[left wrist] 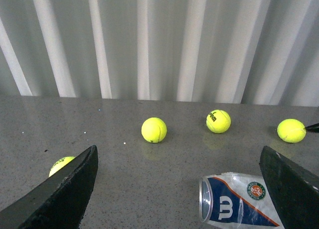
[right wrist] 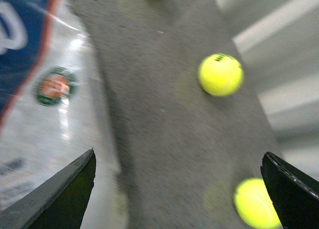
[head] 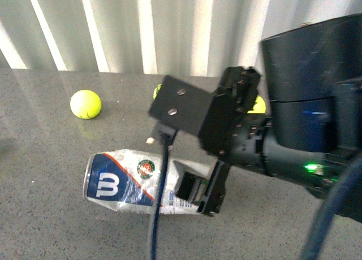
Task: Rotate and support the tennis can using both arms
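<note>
Item under inspection: one clear plastic tennis can with a blue, white and orange label and a round red-green emblem [head: 133,183]. It lies on its side on the grey speckled surface [head: 45,226], in the lower centre of the front view. Its open mouth faces frame left and it looks empty.
Right arm: the bulky black right arm [head: 305,130] fills the right side of the front view and reaches down to the can's closed end.
Right jaws: spread wide with nothing clamped. The blurred wrist view shows the can alongside one finger; whether they touch cannot be told.
Left arm: the left arm does not appear in the front view. Only its flat black fingers [left wrist: 65,191] show, at the lower corners of its wrist view.
Left jaws: wide open and empty, apart from the can, which sits at the lower right of that frame.
Progress: judged early. The can is not upright and neither arm holds it, so grasping, rotating and two-arm support are all left to do.
Count: one can. Four yellow-green tennis balls [left wrist: 154,130] show in the left wrist view, one partly hidden behind a finger. Of the two arms, one is in the front view.
</note>
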`<state>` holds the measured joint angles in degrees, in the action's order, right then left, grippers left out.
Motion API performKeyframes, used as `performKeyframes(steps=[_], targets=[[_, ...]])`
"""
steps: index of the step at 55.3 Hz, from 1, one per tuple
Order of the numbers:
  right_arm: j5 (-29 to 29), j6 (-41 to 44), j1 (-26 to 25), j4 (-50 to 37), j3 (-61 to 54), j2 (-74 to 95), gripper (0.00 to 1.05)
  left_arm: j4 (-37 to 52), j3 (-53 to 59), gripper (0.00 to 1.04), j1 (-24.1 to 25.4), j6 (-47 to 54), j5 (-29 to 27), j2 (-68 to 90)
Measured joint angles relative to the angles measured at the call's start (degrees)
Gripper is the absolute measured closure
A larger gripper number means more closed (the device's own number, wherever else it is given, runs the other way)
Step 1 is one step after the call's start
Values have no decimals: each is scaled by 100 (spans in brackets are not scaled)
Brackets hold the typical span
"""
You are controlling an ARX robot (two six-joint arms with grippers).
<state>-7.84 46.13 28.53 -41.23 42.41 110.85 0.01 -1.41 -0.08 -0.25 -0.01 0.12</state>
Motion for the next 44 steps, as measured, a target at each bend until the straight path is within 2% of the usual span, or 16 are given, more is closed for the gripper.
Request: performKeyframes(steps=[6, 10, 17, 23, 28, 35, 41, 42, 44], targets=[[352, -144, -455, -726, -472, -361, 7, 0, 0, 7, 0, 0, -2, 0], [785, -343, -922, -1362, -881, -693, 7, 0, 0, 7, 0, 0, 0, 0], [1311, -533, -1482, -1921, -1311, -1108, 7, 0, 0, 7, 0, 0, 0, 0], [2164, -905, -2114, -2369, -1740, -1751, 7, 0, 0, 7, 0, 0, 0, 0], [2761, -1300, -2704, -2385, -2127, -2640, 7, 0, 0, 7, 0, 0, -2, 0], [2806, -1943, -3381, -2037, -2625, -3829, 7, 0, 0, 7, 0, 0, -2, 0], [2734, -2258, -3753, -1829, -3016, -4607, 7, 0, 0, 7, 0, 0, -2, 0], [2535, -2393, -3834, -1753, -3119, -4826, 8, 0, 0, 7, 0, 0, -2, 0], [1569, -2804, -4105, -1119, -3224, -5307, 14, 0, 0, 7, 0, 0, 0, 0]])
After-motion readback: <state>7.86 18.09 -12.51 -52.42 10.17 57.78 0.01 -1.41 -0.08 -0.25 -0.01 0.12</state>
